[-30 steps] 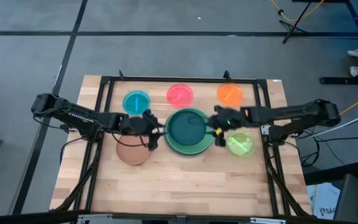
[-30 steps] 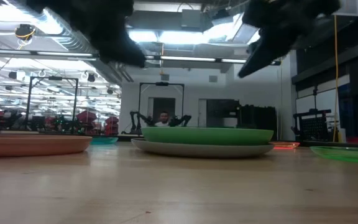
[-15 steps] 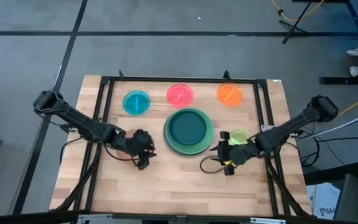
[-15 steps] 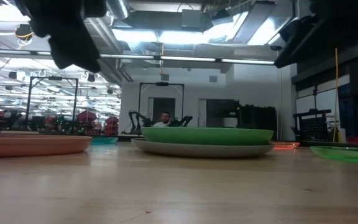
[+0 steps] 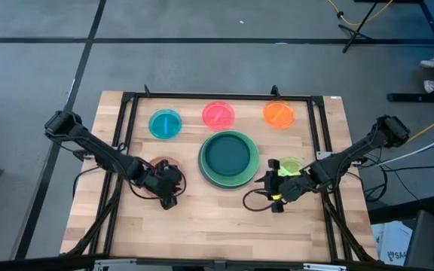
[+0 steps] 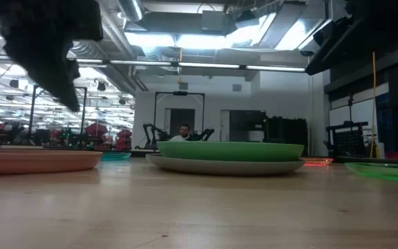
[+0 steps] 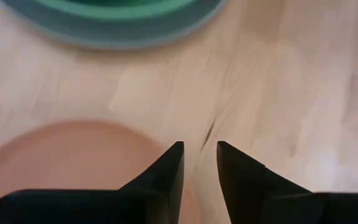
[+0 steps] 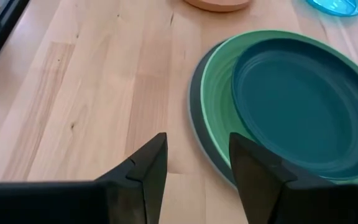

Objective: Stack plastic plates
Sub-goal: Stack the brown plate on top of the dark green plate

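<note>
Left gripper [image 5: 169, 197] shifted; 3 plates [image 5: 229, 157] stacked.

Bright overhead light, blurred wrist close-ups

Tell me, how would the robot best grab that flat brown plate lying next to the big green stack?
Probably by its raised rim. The brown plate lies flat on the wooden table, so only its edge offers a hold. The left gripper hangs above the rim nearest the stack, fingers slightly apart; coming down with one finger on each side of that rim looks simplest.
</note>
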Tool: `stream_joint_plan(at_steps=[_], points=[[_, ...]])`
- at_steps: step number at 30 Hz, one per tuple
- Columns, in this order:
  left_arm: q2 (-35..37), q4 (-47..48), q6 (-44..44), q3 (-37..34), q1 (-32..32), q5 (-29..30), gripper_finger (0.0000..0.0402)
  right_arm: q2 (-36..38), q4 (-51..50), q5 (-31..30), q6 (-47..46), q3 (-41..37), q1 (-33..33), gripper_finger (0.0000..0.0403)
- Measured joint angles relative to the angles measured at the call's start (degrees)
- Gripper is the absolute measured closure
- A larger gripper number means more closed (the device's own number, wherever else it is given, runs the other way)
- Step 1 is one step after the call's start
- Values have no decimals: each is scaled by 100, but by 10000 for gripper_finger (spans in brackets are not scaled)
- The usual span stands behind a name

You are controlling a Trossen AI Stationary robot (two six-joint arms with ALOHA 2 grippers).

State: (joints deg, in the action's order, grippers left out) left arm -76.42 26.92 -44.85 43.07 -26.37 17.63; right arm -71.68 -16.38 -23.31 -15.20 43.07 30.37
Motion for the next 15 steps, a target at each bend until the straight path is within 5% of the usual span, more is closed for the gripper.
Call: stream_joint_plan(at_steps=[15], points=[[-990,-100,-307,0,79,-320,314,-17,-26,-9,46,0,0,239]])
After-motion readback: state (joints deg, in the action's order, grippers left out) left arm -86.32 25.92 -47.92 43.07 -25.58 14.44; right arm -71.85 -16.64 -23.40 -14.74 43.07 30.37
